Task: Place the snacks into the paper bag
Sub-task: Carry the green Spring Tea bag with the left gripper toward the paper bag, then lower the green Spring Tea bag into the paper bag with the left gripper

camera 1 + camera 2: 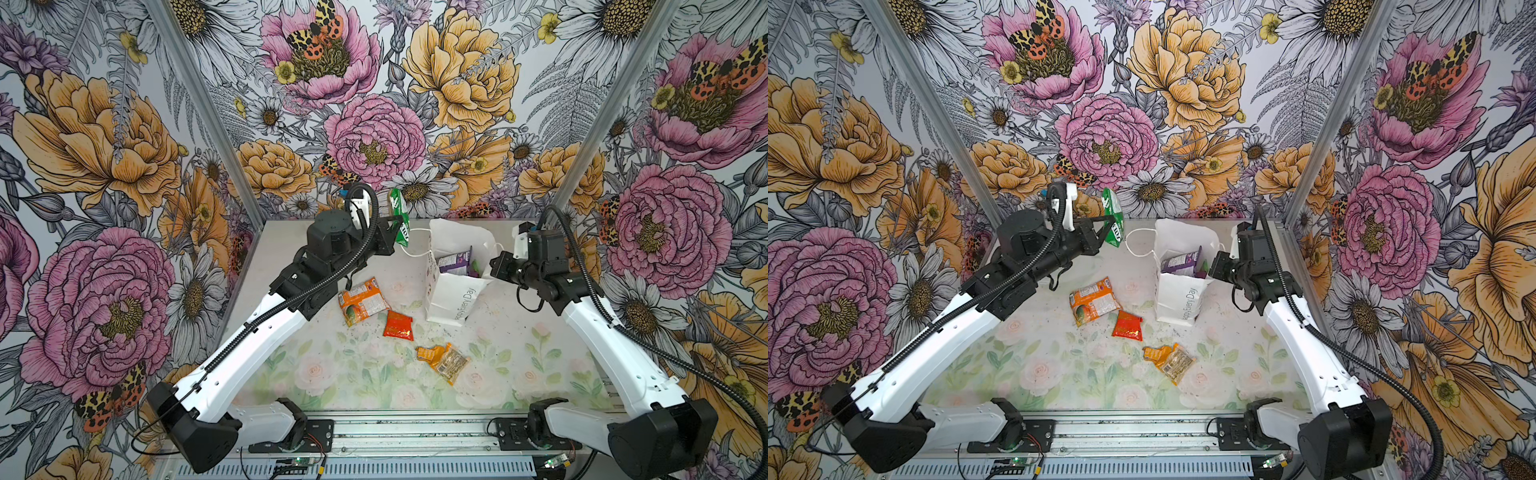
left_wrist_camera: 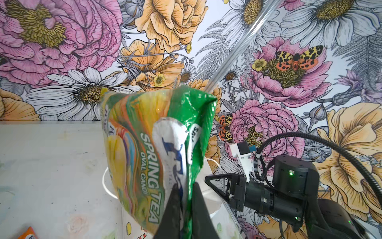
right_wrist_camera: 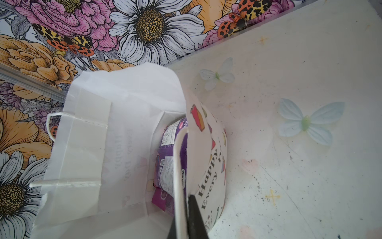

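Observation:
My left gripper [image 1: 398,219] [image 2: 185,187] is shut on the edge of a green-yellow FOX'S packet [image 1: 397,201] [image 2: 144,149] and holds it in the air at the back, left of the paper bag [image 1: 451,301] [image 3: 88,144]. The white bag stands open. My right gripper [image 1: 489,268] [image 3: 184,199] is shut on its right rim. Purple packets [image 1: 455,264] [image 3: 167,165] lie inside it. On the table lie an orange-white packet [image 1: 363,301], a small red-orange one [image 1: 398,325] and a small orange-clear one [image 1: 452,365].
Flowered walls with metal corner posts [image 1: 199,112] close in the back and sides. An aluminium rail [image 1: 415,432] carrying both arm bases runs along the front edge. The bag's cord handle [image 1: 415,252] hangs out towards the left arm.

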Robot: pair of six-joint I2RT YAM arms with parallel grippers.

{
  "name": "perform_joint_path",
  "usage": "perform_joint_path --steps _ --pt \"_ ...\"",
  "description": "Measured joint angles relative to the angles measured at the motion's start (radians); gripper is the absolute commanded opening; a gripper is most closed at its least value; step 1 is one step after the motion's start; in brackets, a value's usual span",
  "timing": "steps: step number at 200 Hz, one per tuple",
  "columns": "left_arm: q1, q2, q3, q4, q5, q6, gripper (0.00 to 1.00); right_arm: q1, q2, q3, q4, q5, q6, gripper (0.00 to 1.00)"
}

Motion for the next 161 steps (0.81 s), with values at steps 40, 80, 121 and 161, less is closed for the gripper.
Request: perform_joint_path --steps 40,80,121,161 --pt "-0.076 0.121 0.115 0.000 0.025 0.000 0.00 0.000 -0.003 -0.001 -0.003 0.000 0.003 0.00" --pt "-0.143 0.238 0.225 0.005 0.053 0.000 0.00 0.000 -0.010 -0.005 -0.005 0.000 0.003 0.00" --pt "-0.183 0.338 0.309 0.005 0.072 0.000 0.00 0.000 -0.017 -0.011 -0.005 0.000 0.003 0.00" --pt "-0.188 0.402 0.329 0.003 0.084 -0.014 0.00 0.000 -0.017 -0.012 -0.005 0.000 0.003 0.00"
